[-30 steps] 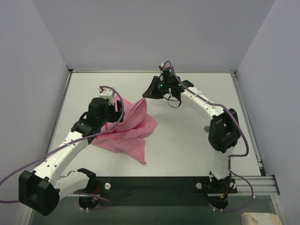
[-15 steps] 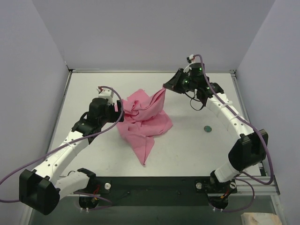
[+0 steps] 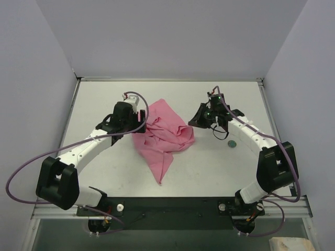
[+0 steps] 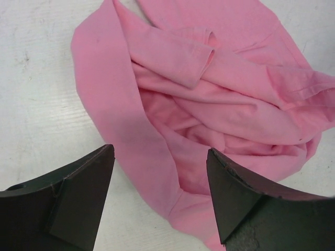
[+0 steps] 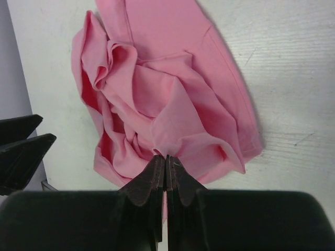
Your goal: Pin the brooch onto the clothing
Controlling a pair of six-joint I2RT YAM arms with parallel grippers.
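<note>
The clothing (image 3: pixel 165 135), a pink T-shirt, lies crumpled mid-table. My right gripper (image 3: pixel 192 123) sits at its right edge, and in the right wrist view the gripper (image 5: pixel 166 157) is shut on a raised fold of the shirt (image 5: pixel 157 89). My left gripper (image 3: pixel 139 122) hovers at the shirt's left edge. Seen from the left wrist, it (image 4: pixel 159 151) stands open over a folded edge of the shirt (image 4: pixel 209 94) with nothing between its fingers. The brooch (image 3: pixel 232 143), a small dark disc, lies on the table right of the shirt, beside the right forearm.
Grey walls close the table (image 3: pixel 104 178) on three sides, with a raised rim (image 3: pixel 272 130) along the right. The left gripper's fingers (image 5: pixel 21 144) show at the left edge of the right wrist view.
The right gripper pulled the shirt's fold rightwards, then came down, so the shirt now lies lower and wider. The left gripper moved down and right along the shirt's left edge.
</note>
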